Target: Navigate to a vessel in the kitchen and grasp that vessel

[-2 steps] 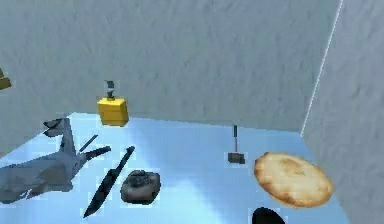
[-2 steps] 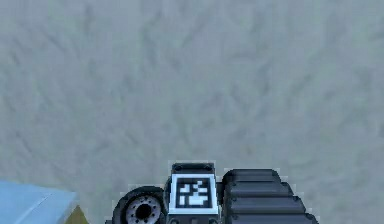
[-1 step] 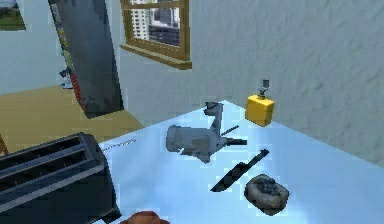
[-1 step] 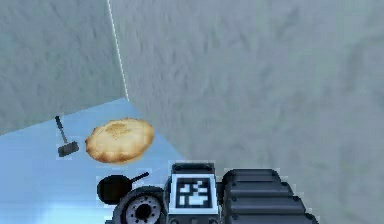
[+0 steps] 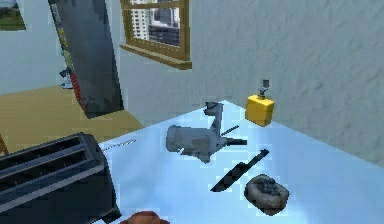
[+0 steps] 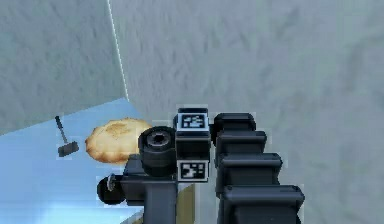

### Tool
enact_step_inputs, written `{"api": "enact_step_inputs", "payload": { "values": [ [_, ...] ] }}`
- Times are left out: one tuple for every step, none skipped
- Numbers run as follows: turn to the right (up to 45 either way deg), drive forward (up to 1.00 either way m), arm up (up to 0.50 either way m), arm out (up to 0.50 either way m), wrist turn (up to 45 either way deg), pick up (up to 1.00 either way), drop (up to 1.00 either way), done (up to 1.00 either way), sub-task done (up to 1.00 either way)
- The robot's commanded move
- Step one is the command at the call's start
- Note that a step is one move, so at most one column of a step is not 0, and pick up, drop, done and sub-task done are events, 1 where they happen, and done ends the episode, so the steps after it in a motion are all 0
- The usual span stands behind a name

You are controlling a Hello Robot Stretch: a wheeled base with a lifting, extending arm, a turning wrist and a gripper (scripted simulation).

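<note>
A grey metal vessel (image 5: 195, 140) with a handle and spout sits near the middle of the pale blue countertop (image 5: 320, 150) in the forward view. In the arm side view the dark arm rises from the bottom edge, with two white marker squares (image 6: 191, 145) at its end. Left of them is the gripper (image 6: 125, 188), low over the counter's edge. A round tan loaf (image 6: 118, 140) lies on the counter just behind it. I cannot tell whether the gripper holds anything.
A black toaster (image 5: 55, 180) stands at the forward view's lower left. A yellow dispenser bottle (image 5: 262, 108), a dark knife (image 5: 240, 170) and a dark lumpy thing (image 5: 267, 192) surround the vessel. Beyond are a window (image 5: 155, 30) and a dark fridge (image 5: 90, 55). A small dark tool (image 6: 64, 138) lies left of the loaf.
</note>
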Motion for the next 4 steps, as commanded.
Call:
{"api": "enact_step_inputs", "payload": {
  "values": [
    [0.0, 0.00, 0.00, 0.00, 45.0, 0.00, 0.00, 0.00, 0.00],
    [0.0, 0.00, 0.00, 0.00, 45.0, 0.00, 0.00, 0.00, 0.00],
    [0.0, 0.00, 0.00, 0.00, 39.0, 0.00, 0.00, 0.00, 0.00],
    [0.0, 0.00, -0.10, 0.00, 0.0, 0.00, 0.00, 0.00, 0.00]
  ]
}}
